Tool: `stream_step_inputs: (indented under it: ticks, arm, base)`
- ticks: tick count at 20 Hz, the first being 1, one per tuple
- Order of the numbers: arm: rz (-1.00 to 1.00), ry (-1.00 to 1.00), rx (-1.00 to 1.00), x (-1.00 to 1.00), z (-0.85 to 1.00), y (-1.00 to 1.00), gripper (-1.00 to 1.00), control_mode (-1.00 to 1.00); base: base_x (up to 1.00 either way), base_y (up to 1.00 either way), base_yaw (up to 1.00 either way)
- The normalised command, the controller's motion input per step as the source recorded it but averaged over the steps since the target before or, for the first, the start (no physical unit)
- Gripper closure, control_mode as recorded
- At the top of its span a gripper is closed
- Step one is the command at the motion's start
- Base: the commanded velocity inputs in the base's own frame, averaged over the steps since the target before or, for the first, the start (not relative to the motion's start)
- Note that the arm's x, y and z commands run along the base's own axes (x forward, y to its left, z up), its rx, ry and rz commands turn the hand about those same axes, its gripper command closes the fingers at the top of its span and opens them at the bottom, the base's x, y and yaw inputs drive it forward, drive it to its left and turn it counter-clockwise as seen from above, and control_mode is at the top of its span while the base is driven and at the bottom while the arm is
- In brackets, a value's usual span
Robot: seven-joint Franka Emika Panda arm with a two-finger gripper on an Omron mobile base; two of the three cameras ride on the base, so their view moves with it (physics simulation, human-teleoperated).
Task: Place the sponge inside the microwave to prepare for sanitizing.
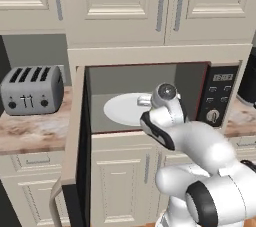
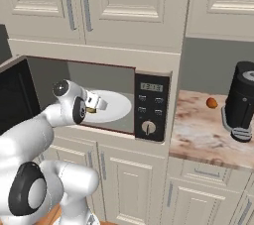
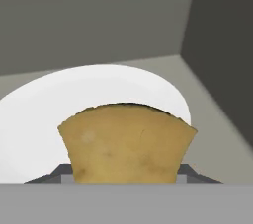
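The microwave (image 1: pixel 220 96) (image 2: pixel 151 112) stands with its door (image 1: pixel 75 141) (image 2: pixel 17 95) swung open to the left. Inside the grey cavity lies the white round plate (image 1: pixel 122 108) (image 2: pixel 116 105) (image 3: pixel 74 99). My gripper (image 1: pixel 142 101) (image 2: pixel 99 104) (image 3: pixel 126 174) reaches into the cavity over the plate's near edge. It is shut on the sponge (image 3: pixel 127 144) (image 2: pixel 91 110), a yellow-brown block held between the fingers just above the plate. In the left base view my hand hides the sponge.
A silver four-slot toaster (image 1: pixel 32 90) sits on the counter left of the open door. Right of the microwave stand a black coffee machine (image 2: pixel 241 102) and a small orange object (image 2: pixel 212 102). Cabinets hang above and stand below.
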Motion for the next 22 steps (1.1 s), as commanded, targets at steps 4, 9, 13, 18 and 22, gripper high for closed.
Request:
stream_step_inputs:
  ticks: [4, 9, 13, 18, 22]
  arm:
    - [0.0, 0.12, 0.0, 0.39, -0.19, 0.08, 1.0, -1.0]
    - [0.0, 0.09, 0.0, 0.24, -0.08, 0.12, 1.0, -1.0]
    - [0.0, 0.05, 0.0, 0.04, -0.14, 0.03, 1.0, -1.0]
    - [0.0, 0.03, 0.03, 0.05, -0.25, 0.0, 1.0, -1.0]
    - [0.0, 0.05, 0.0, 0.33, -0.05, 0.07, 1.0, -1.0]
  base:
    - [0.0, 0.0, 0.0]
    - [0.0, 0.0, 0.0]
    - [0.0, 0.0, 0.0]
    - [0.0, 0.0, 0.0]
    - [0.0, 0.0, 0.0]
